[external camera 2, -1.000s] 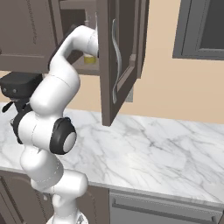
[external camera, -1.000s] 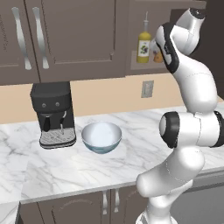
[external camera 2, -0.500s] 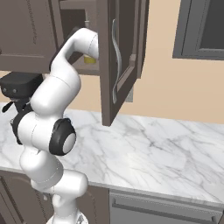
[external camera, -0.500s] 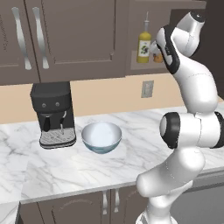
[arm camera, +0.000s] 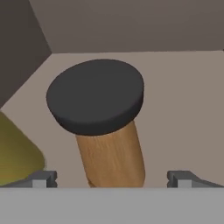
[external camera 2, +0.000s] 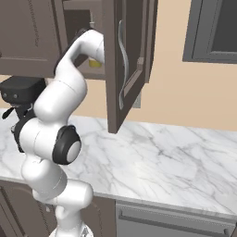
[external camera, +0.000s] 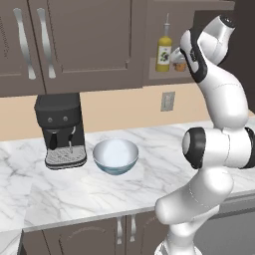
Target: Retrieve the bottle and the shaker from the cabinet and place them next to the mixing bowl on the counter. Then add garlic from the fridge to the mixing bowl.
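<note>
Now I hold the hand released, one finger either side of the shaker; I should descend below its dark cap, staying off the bottle, then clench.

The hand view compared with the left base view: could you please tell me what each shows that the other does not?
Only the hand view shows the shaker's dark cap and wooden body close up, standing between the open jaws of the gripper. Only the left base view shows the mixing bowl, the coffee machine and the counter. Both show the shaker and the yellow bottle beside it in the cabinet.
</note>
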